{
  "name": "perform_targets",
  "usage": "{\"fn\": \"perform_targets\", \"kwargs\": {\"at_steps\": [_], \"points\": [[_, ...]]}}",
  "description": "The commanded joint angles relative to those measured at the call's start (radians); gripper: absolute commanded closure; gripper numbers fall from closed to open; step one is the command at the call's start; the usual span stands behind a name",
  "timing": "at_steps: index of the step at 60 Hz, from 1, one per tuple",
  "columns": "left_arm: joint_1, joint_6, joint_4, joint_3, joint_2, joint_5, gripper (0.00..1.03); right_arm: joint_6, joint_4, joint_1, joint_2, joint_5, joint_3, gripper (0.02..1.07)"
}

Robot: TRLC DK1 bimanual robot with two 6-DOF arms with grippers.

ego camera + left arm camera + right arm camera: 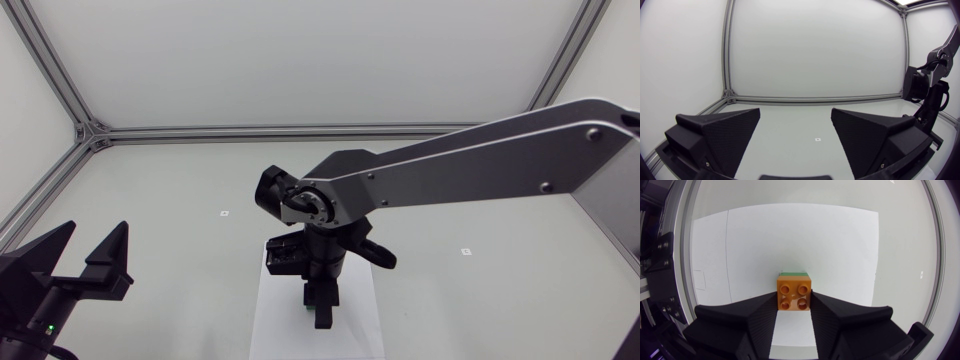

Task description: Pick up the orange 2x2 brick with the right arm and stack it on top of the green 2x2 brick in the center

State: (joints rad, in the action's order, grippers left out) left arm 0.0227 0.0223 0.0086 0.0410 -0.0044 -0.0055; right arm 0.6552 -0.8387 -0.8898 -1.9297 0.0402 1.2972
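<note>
Pinching the orange 2x2 plastic brick (794, 296) from two sides, my right pincer (794, 301) has its broad black wedge fingers pressed against the brick's opposite walls, so the brick sits right between the fingertips. Its four round studs face straight up at my wrist camera. Being square in plan, it has no long axis, and its sides run parallel to my fingers' inner faces. Just past its far edge a thin strip of the green 2x2 brick (793, 273) shows, lying directly beneath the orange one and lined up with it. The orange brick covers nearly all of the green one, so I cannot tell whether the two are touching or apart. Both are over a white rectangular sheet of paper (840, 245) that lies flat at the middle of the pale grey table (180, 200). From above, my right arm comes in from the right and points the pincer straight down over that sheet, and its wrist hides the bricks apart from a small sliver of green beside the fingers. My left pincer (92, 245) is well apart, near the table's left front corner, its fingers spread wide around air. A small square marker (224, 213) lies on the tabletop between the two arms.
</note>
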Motion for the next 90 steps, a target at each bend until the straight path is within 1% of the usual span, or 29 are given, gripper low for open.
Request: {"fn": "perform_targets", "kwargs": {"at_steps": [1,18,34,42,46,54,57,60,73,80,90], "points": [[-0.003,-0.013,-0.015,-0.041,-0.008,0.004,0.04,-0.002,-0.019,-0.014,0.003,0.001,-0.039,0.72],[-0.003,-0.013,-0.015,-0.041,-0.008,0.006,0.04,-0.003,-0.003,-0.017,-0.003,0.003,-0.042,0.66],[-0.003,-0.013,-0.015,-0.041,-0.008,0.004,0.04,-0.003,0.001,-0.009,-0.002,0.001,-0.039,0.55],[-0.003,-0.013,-0.015,-0.041,-0.008,0.004,0.04,-0.003,0.001,-0.008,0.003,0.001,-0.039,0.55],[-0.003,-0.013,-0.015,-0.041,-0.008,0.004,0.04,-0.003,0.001,-0.008,0.008,0.001,-0.039,0.52],[-0.003,-0.013,-0.015,-0.041,-0.008,0.004,0.04,-0.005,0.000,-0.008,0.018,0.001,-0.036,0.51],[-0.003,-0.013,-0.015,-0.041,-0.008,0.004,0.04,-0.005,0.000,-0.008,0.018,0.001,-0.036,0.48],[-0.003,-0.013,-0.015,-0.041,-0.008,0.004,0.04,-0.006,0.000,-0.008,0.018,0.001,-0.035,0.42],[-0.003,-0.013,-0.015,-0.041,-0.008,0.004,0.04,-0.009,0.007,-0.005,0.015,0.000,-0.030,0.41],[-0.003,-0.013,-0.015,-0.041,-0.008,0.004,0.04,-0.012,0.007,0.000,0.018,-0.003,-0.027,0.33],[-0.003,-0.013,-0.015,-0.041,-0.008,0.004,0.04,-0.014,0.007,0.008,0.035,-0.005,-0.024,0.32]]}}
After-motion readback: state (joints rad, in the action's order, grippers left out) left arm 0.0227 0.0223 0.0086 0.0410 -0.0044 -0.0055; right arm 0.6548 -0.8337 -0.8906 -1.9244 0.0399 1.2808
